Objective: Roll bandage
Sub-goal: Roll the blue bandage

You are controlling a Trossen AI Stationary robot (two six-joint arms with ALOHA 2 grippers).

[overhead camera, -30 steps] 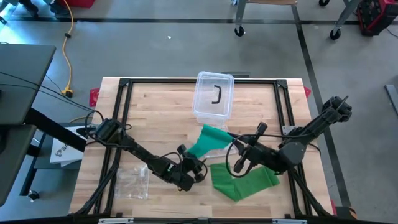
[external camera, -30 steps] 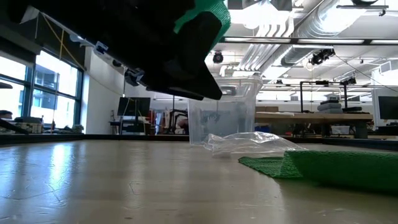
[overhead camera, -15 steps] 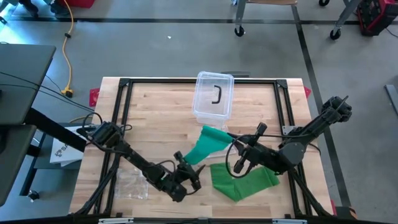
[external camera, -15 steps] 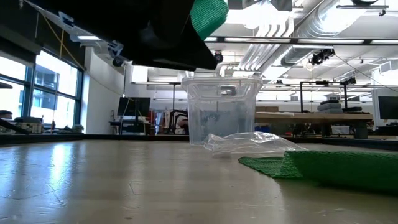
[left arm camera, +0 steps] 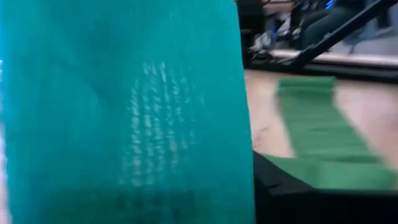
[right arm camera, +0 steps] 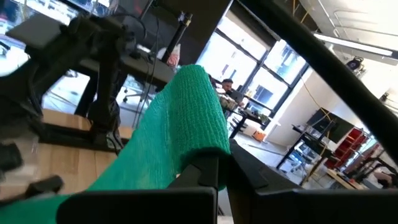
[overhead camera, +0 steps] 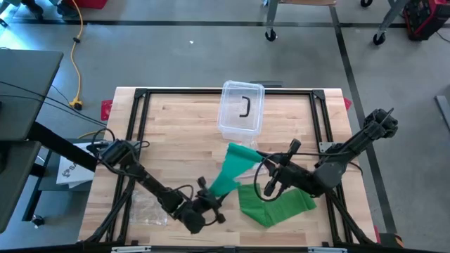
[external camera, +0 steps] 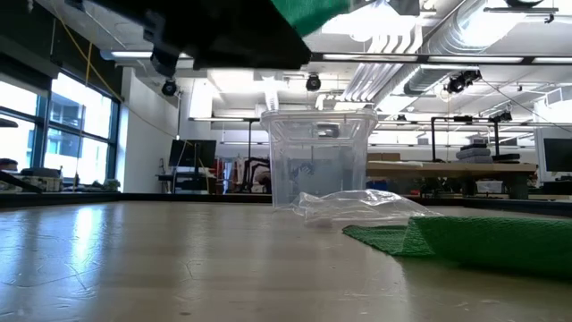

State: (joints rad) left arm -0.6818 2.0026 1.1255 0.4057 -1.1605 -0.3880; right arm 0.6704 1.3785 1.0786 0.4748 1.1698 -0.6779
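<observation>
A green bandage [overhead camera: 228,169] runs as a raised strip from my right gripper [overhead camera: 257,156], above the table's middle, toward the near edge to my left gripper [overhead camera: 211,199]. Both grippers are shut on it. A separate, darker green cloth [overhead camera: 275,204] lies spread flat on the table at the near right, also seen in the low view [external camera: 474,241]. In the left wrist view the strip [left arm camera: 124,112] fills most of the picture and hides that gripper's fingers. My left gripper holds the raised strip's near end [overhead camera: 213,188], coming at it almost level from the table's left. The cloth hides the fingers, so the hold itself does not show. The strip runs up and away from it, clear of the table. My right gripper pinches the strip's far, upper end [right arm camera: 198,149] between its two fingers, coming level from the table's right. The cloth bulges over the fingertips and slopes down toward the other arm. That end is lifted well clear of the table.
A clear plastic box [overhead camera: 241,107] with a black item inside stands at the far middle, also seen in the low view [external camera: 317,156]. A crumpled clear wrapper [overhead camera: 151,204] lies near the left edge. A black frame [overhead camera: 140,95] borders the wooden table.
My left gripper has swung toward the table's near edge, risen a little and tipped up. Its fingers, wide apart before, have shut on the strip's near end. That end has been drawn out toward the near edge, so the raised strip is longer; its far end stayed put.
</observation>
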